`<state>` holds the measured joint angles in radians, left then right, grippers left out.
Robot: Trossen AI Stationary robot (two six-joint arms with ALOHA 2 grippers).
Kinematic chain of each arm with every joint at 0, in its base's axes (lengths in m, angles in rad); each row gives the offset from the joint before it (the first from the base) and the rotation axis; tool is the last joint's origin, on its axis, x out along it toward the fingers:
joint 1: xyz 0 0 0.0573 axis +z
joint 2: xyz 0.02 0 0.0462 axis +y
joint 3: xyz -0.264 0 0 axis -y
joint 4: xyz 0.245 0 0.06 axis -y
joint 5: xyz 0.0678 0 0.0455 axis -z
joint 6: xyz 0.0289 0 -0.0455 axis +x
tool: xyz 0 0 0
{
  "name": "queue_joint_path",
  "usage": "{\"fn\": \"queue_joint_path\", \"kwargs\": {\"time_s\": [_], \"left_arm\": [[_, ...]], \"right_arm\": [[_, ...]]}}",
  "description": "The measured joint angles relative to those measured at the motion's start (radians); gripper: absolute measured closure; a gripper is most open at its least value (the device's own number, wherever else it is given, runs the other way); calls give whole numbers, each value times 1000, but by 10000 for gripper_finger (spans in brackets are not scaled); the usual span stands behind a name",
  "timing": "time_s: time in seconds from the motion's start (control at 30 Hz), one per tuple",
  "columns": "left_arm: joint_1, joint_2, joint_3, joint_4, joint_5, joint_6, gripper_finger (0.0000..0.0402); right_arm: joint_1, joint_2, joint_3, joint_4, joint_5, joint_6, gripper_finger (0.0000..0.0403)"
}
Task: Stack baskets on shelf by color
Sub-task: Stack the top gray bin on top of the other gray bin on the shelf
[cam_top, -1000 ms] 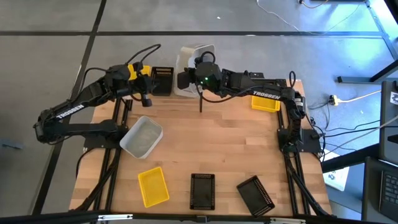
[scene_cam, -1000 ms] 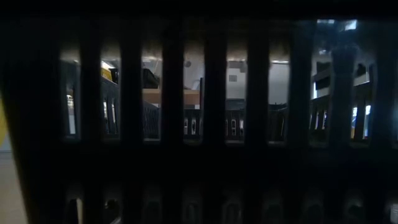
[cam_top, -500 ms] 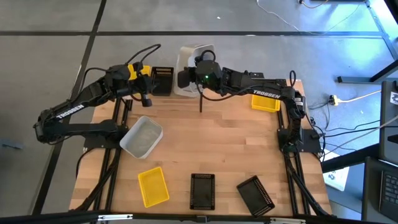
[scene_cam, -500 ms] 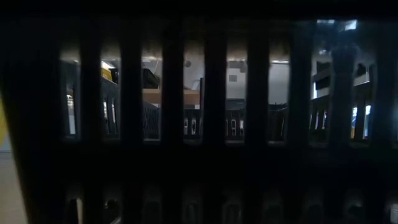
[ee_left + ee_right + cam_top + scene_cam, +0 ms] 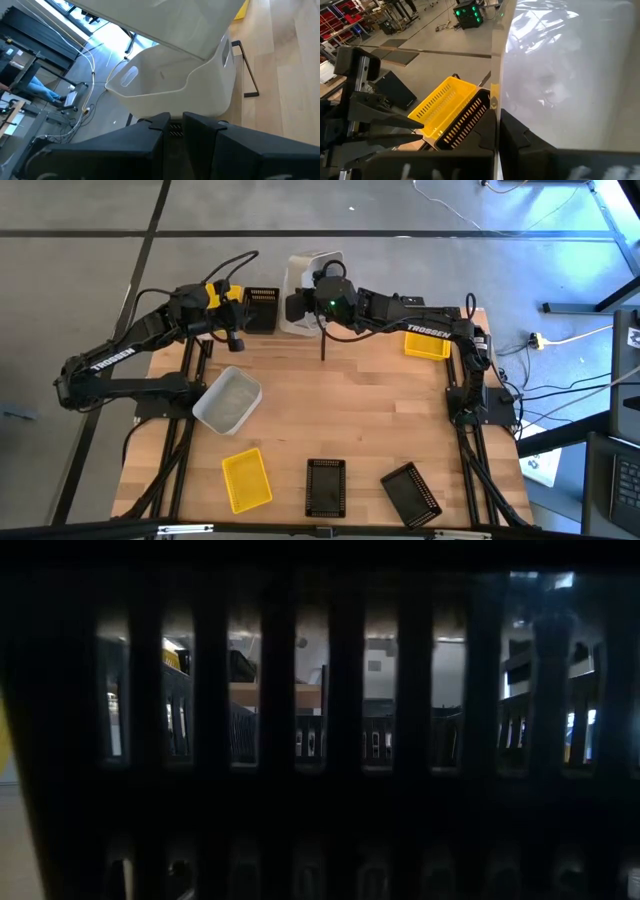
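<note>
My right gripper (image 5: 495, 127) is at the table's far edge (image 5: 300, 306), shut on a translucent white basket (image 5: 316, 272) that it holds tilted over a second white basket (image 5: 175, 85) by the shelf's black rail (image 5: 247, 70). Left of them, my left gripper (image 5: 176, 122) sits at a black perforated basket (image 5: 262, 308) with a yellow basket (image 5: 440, 107) against its far-left side. Its fingers are almost together, with black perforated plastic beyond the gap. On the table lie another white basket (image 5: 228, 400), two yellow ones (image 5: 245, 478) (image 5: 427, 343) and two black ones (image 5: 325, 485) (image 5: 410, 492). My right gripper pinches the upper white basket's side wall (image 5: 496, 100), with one finger inside the basket and one outside. The basket is lifted and tilted above the other white one. My left gripper is almost shut at the black basket, holding nothing.
A black perforated basket wall (image 5: 320, 720) stands right in front of the low camera and blocks most of that view. The shelf's black upright divider (image 5: 323, 345) stands near both grippers. The arms' frames run along the table's left and right sides. The table's middle is bare wood (image 5: 350, 410).
</note>
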<state>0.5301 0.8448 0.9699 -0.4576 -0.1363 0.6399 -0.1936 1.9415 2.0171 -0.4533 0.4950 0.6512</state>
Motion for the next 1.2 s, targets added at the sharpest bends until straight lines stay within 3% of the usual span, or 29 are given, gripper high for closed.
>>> {"fn": "queue_joint_path", "kwargs": {"time_s": [0.47,0.77,1.2], "left_arm": [[0,0,0,0,0,0,357],[0,0,0,0,0,1,357],[0,0,0,-1,0,0,357]], "right_arm": [[0,0,44,9,1,1,403],[9,0,199,-237,31,93,403],[11,0,237,-314,-19,178,403]]}}
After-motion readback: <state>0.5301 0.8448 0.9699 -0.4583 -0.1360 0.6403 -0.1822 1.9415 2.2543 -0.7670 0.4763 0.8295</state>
